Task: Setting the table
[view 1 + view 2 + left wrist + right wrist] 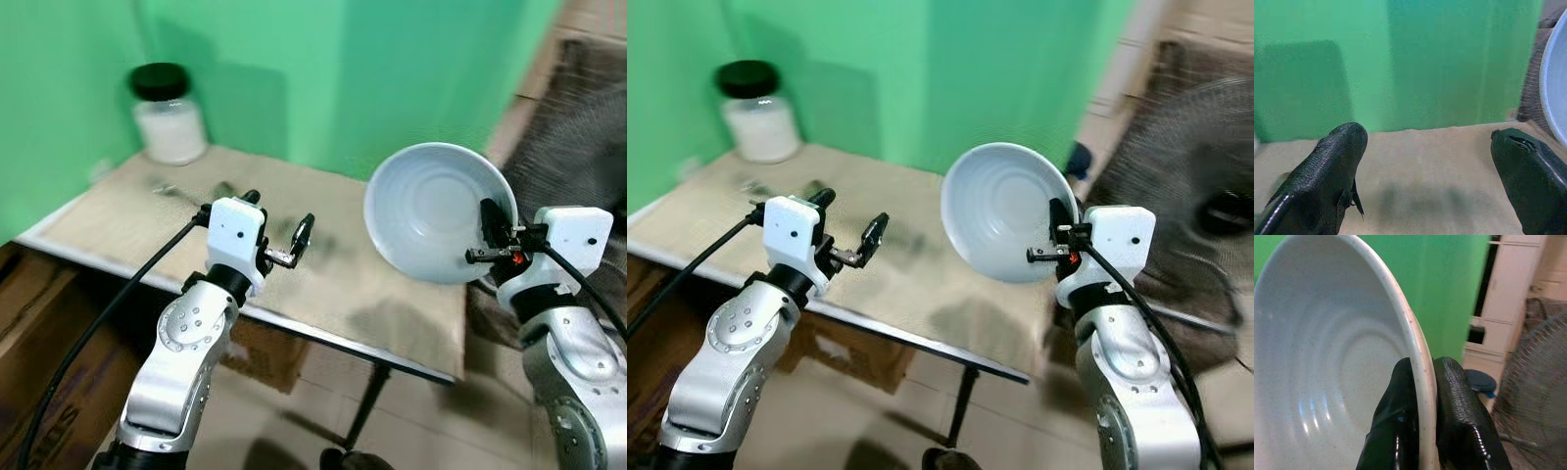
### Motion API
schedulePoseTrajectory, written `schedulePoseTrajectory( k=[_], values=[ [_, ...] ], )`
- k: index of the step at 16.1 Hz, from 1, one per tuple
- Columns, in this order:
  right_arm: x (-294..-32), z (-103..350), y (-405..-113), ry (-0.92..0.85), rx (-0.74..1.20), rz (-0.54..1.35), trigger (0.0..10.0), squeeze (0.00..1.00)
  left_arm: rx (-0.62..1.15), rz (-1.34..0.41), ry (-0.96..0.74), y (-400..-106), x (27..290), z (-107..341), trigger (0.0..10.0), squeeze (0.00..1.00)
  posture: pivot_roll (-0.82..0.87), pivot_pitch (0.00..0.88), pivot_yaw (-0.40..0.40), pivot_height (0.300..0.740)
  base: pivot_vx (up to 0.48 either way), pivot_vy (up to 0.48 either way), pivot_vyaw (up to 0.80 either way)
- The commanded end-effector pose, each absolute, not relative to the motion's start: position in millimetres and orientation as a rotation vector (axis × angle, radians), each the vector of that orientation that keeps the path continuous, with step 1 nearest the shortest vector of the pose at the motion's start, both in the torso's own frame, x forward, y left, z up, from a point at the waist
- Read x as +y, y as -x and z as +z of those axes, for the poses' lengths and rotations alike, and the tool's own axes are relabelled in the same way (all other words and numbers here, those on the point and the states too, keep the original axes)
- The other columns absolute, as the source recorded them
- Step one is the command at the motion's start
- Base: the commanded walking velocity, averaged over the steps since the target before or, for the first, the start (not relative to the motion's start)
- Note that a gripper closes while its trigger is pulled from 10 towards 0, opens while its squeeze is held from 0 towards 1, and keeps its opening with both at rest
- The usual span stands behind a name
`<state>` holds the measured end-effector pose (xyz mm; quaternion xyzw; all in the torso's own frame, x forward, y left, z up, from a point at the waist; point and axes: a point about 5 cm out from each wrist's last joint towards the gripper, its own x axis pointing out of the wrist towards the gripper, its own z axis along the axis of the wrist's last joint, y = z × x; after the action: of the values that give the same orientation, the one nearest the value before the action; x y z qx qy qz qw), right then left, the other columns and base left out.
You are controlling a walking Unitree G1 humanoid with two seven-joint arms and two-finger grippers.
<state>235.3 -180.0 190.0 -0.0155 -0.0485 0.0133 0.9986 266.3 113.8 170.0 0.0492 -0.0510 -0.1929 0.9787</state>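
Observation:
A pale blue-white bowl [431,211] hangs on its edge above the table's right end, its hollow facing me. My right gripper [492,235] is shut on the bowl's rim [1420,382], one finger [1396,416] inside and one outside. My left gripper [279,227] stands open over the near middle of the beige-covered table [323,284], its fingers [1327,171] wide apart with nothing between them. Cutlery [176,191] lies blurred at the table's far left.
A white jar with a black lid [168,113] stands at the table's back left corner against the green wall [294,69]. A standing fan [1185,176] is to the right. Brown boxes [59,343] sit on the floor at the left.

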Motion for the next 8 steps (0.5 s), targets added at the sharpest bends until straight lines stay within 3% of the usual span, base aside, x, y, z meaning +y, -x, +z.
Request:
schedulePoseTrajectory(
  k=[1, 8],
  values=[
    [-182.2, 199.8, -233.8, 0.035, -0.156, 0.012, 10.0, 0.0, -0.112, -0.368, -0.107, -269.5, 115.8, 171.7, 10.0, 0.4, -0.04, 0.0, -0.043, 0.74, 0.0, 0.0, -0.8],
    [-177.2, 198.5, -235.0, 0.012, -0.136, 0.024, 10.0, 0.0, -0.11, -0.373, -0.115, -269.3, 116.3, 172.4, 10.0, 0.4, -0.03, 0.0, -0.04, 0.74, 0.0, 0.0, -0.8]
  ],
)
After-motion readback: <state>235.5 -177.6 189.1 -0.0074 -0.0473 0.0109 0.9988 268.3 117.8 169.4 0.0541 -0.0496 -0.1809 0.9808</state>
